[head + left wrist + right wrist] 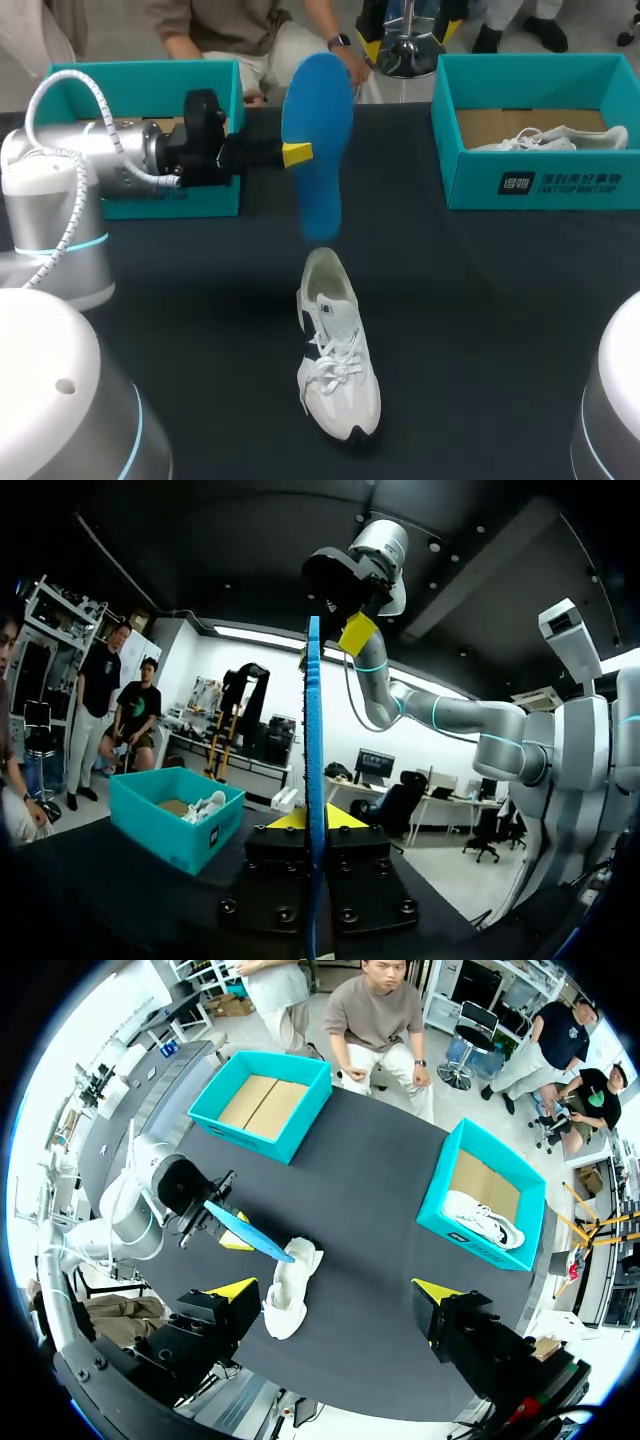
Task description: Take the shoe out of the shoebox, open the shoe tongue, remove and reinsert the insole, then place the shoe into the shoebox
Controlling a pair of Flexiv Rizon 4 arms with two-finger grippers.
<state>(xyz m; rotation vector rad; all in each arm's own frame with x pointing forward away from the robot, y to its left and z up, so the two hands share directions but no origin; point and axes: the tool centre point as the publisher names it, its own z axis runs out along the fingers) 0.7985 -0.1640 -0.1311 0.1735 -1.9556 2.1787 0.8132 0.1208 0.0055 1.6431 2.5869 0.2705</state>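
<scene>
Closest to me, the white shoe [336, 350] stands on its sole in the middle of the black table [500, 320]. Its toe points back at me, its laces face up and its heel opening is on the far side. It is outside both boxes.

Just past the heel, my left gripper [303, 153] comes in from the left and pinches the blue insole [318, 140]. The insole stands on end, one yellow-tipped finger on each face. Its lower end hangs over the shoe's heel end, and it rises well above the table. From my left wrist the insole [314, 780] shows edge-on, clamped between the fingers [338, 820].

My right gripper [332, 1292] is high over the table and looks straight down on the shoe [286, 1288]. Its fingers are spread wide, with nothing between them.

Farther back, the left shoebox [150, 75] sits behind my left arm, showing only its cardboard floor. At the far right, the right shoebox [540, 185] holds a second shoe [545, 140], also white.
</scene>
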